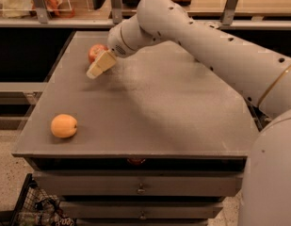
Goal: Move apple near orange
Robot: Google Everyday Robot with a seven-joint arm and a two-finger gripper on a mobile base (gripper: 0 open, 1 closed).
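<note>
The apple (94, 51), red-orange and shiny, sits at the far left of the grey table top (159, 107); its right side is hidden behind the gripper. The orange (64, 125), small and matte yellow-orange, lies near the table's front left corner. My gripper (99, 66) with cream-coloured fingers is just in front of and beside the apple, low over the table, pointing down-left. The white arm reaches in from the right across the table.
The table has drawers below its front edge (135, 157). A shelf rail (51, 22) with bagged items runs behind it. A dark wire basket (36, 208) stands on the floor at the lower left.
</note>
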